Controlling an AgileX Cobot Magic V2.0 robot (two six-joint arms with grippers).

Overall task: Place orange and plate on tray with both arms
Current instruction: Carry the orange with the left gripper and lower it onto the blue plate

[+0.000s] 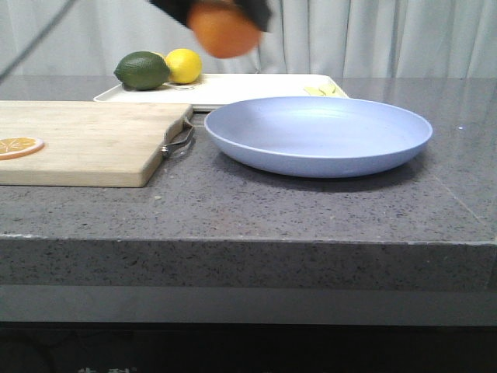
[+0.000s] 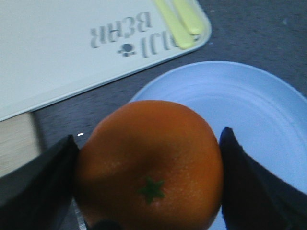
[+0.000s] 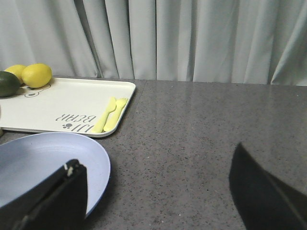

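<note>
My left gripper [image 1: 221, 9] is shut on the orange [image 1: 223, 31] and holds it in the air at the top of the front view, above the tray's near edge. In the left wrist view the orange [image 2: 151, 165] fills the gap between both dark fingers [image 2: 38, 184], stem dimple up. The lavender-blue plate [image 1: 317, 134] lies on the counter in front of the cream-white tray [image 1: 233, 87]; the plate [image 2: 249, 115] and tray [image 2: 62, 52] show below the orange. My right gripper [image 3: 158, 191] is open and empty beside the plate's rim [image 3: 53, 165], high over the counter.
A green avocado [image 1: 143, 70] and a yellow lemon [image 1: 183, 64] sit on the tray's far left. Pale yellow cutlery [image 3: 109, 115] lies on the tray's right end. A wooden cutting board [image 1: 85, 140] with a dried orange slice [image 1: 19, 145] lies at the left.
</note>
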